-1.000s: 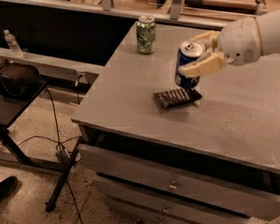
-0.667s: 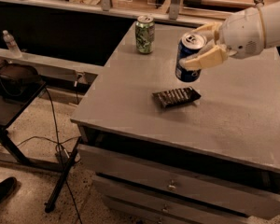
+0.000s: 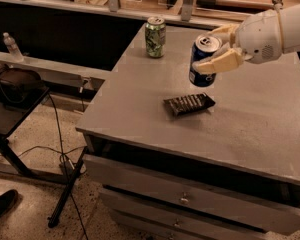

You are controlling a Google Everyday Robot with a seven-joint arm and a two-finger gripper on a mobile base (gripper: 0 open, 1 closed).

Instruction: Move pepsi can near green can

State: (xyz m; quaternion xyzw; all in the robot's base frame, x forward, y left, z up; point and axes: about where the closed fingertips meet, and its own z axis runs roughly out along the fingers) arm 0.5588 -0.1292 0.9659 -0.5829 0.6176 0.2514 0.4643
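My gripper [image 3: 221,49] reaches in from the upper right and is shut on the pepsi can [image 3: 202,64], a dark blue can with a silver top. I hold it upright in the air above the grey table [image 3: 140,99], to the right of and nearer than the green can [image 3: 155,37]. The green can stands upright near the table's far left corner, roughly a can's height away from the pepsi can.
A dark flat packet [image 3: 188,104] lies on the table just below the held can. Drawers [image 3: 190,199] front the table. To the left are a low bench with a bottle [image 3: 11,45], a dark bag [image 3: 15,84] and floor cables.
The gripper has raised the already lifted pepsi can slightly higher. The green can and the packet have not moved.
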